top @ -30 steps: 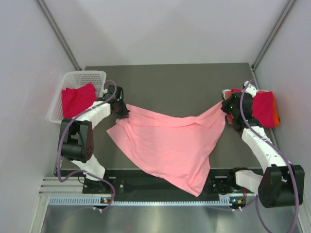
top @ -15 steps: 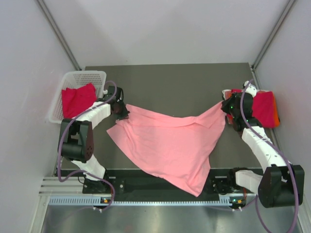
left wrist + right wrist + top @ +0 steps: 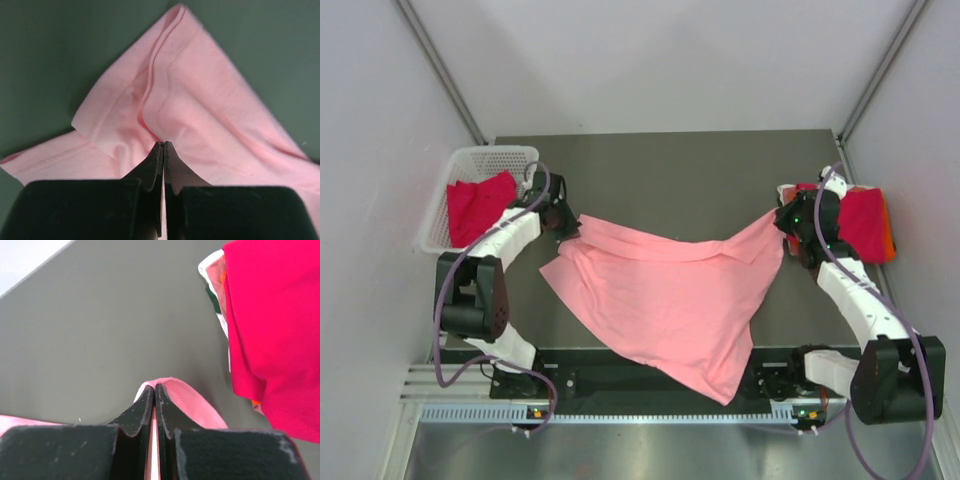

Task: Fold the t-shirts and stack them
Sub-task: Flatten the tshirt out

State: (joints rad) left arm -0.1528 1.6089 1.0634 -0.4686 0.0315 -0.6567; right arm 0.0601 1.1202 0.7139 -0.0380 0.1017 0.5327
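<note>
While stretched over the desk (image 3: 670, 170) at centre frame, pinched tight at upper-left corner by left fingers (image 3: 150, 171) and upper-right by right fingers (image 3: 142, 411); probably pulling the pink t-shirt (image 3: 665, 300) flat for folding.

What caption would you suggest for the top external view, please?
Left gripper and right gripper pinch opposite ends of the salmon-pink t-shirt, spread between the basket and a crimson-topped stack.

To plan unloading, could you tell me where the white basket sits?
Top view, far left: the white basket sits by the table's back corner, holding a crimson t-shirt.
</note>
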